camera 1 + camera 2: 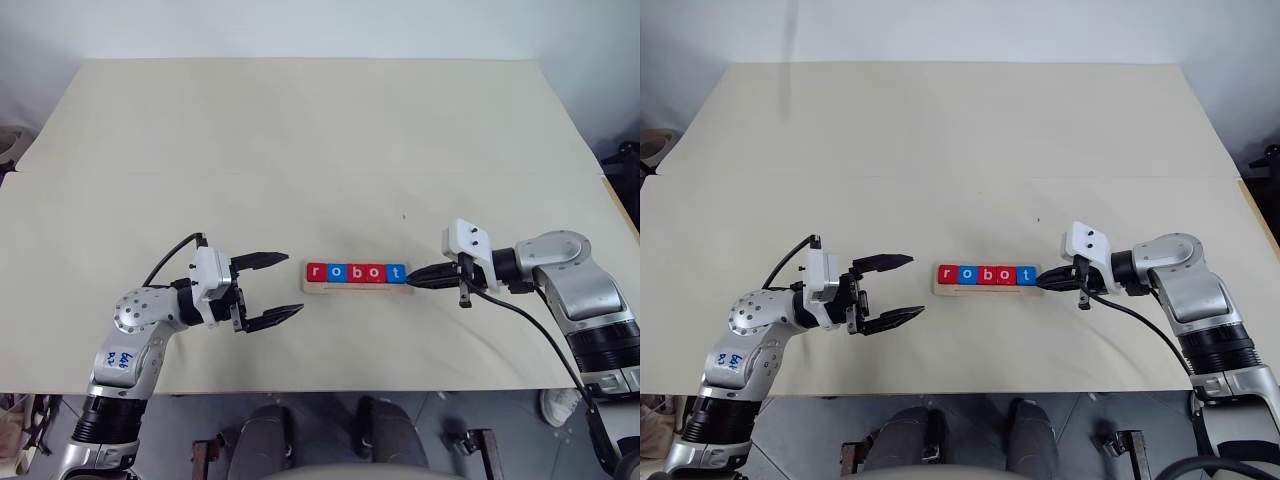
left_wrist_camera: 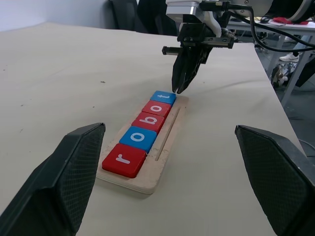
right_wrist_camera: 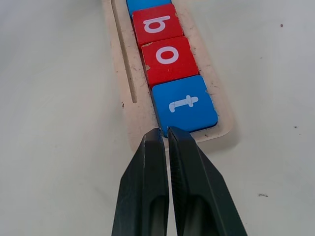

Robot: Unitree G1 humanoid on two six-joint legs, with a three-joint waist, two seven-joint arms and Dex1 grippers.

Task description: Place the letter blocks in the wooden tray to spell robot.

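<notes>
Five letter blocks [image 1: 357, 272] spell "robot" in wooden tray [image 2: 147, 181], mid-worktop [image 1: 300, 150]. Right hand [image 3: 165, 135] clenched, empty, tips at blue "t" [image 3: 184, 104]; left hand [image 1: 283, 286] released, apart. Final nudge likely; next, retreat without jostling row.

Head cameras look down over the table [image 1: 300, 150]; both wrist cameras sit close, sharing the tray [image 2: 147, 183] of blocks [image 3: 184, 104].

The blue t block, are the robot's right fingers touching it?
Cannot tell. In the right wrist view the shut right fingers end right at the edge of the blue t block with no gap showing, but real contact isn't plain.
</notes>
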